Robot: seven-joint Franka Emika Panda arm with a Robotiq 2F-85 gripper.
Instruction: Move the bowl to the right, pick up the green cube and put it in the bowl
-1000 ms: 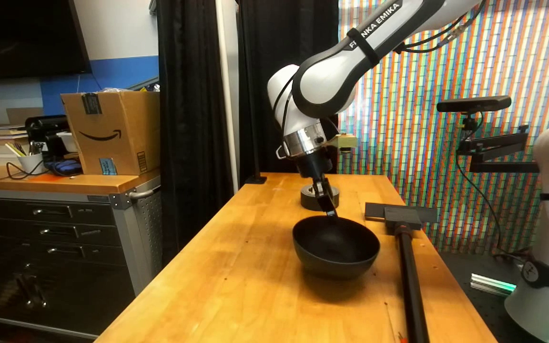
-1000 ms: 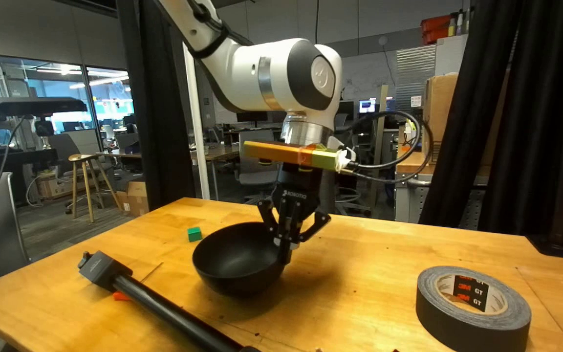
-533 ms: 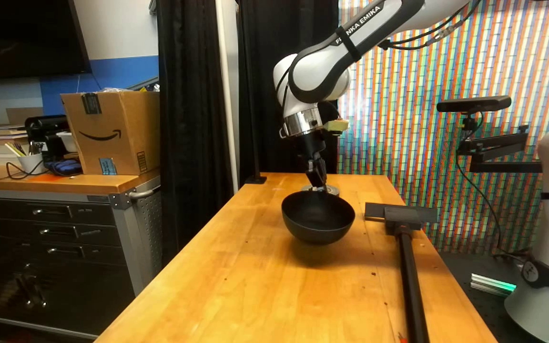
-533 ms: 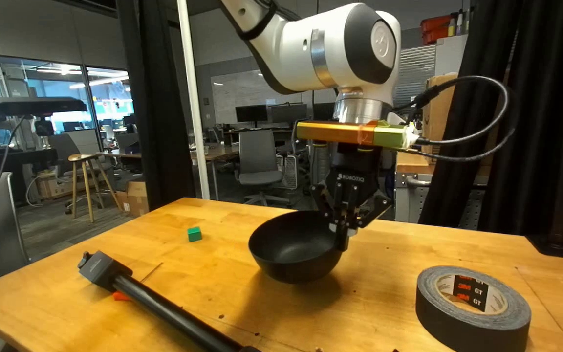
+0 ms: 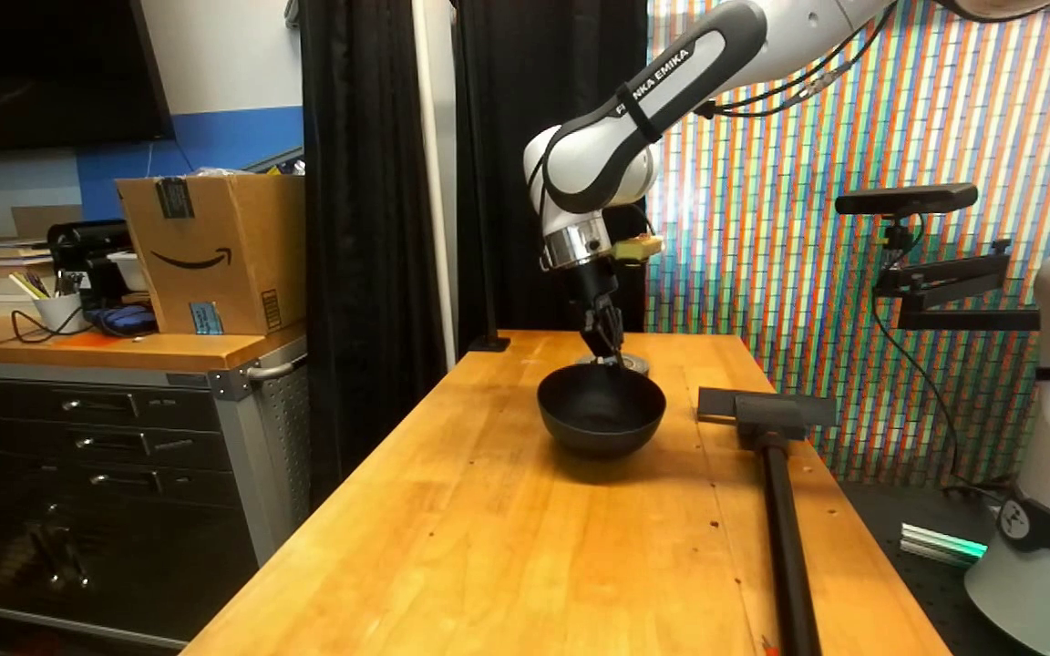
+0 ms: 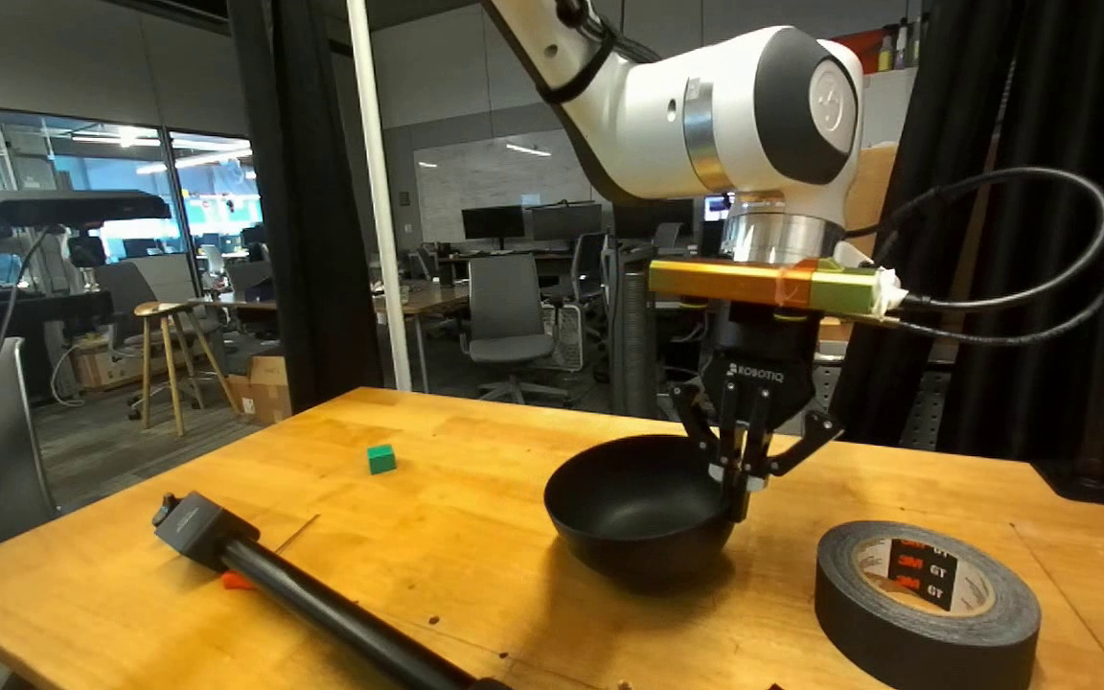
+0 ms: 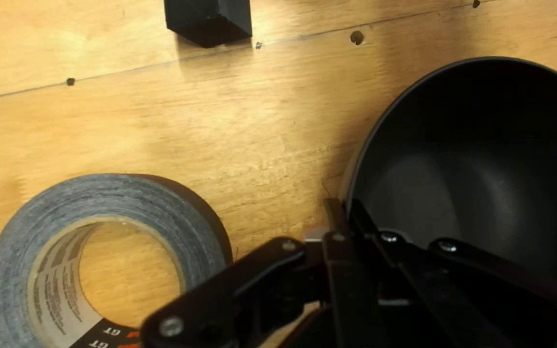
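Wooden surface (image 6: 456,546): tape (image 6: 916,642) nearest in an exterior view, then the black bowl (image 6: 633,508), pinched at one edge by the fingers (image 6: 740,498); farther, the green cube (image 6: 381,459). Shifting the bowl seems in hand; next, likely, settle and release it.

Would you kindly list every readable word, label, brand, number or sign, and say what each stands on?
"ROBOTIQ": the end effector.
"3M GT", repeated: the label inside the 3M tape roll.
"F…NKA EMIKA", partly covered by the strap: the robot arm.
"FRA", cut off: the robot base.
Smile-arrow sign, wordless: the cardboard box.
Too small or blurred: the box's stickers, the fine print inside the roll, the mark on the black T-shaped bar.
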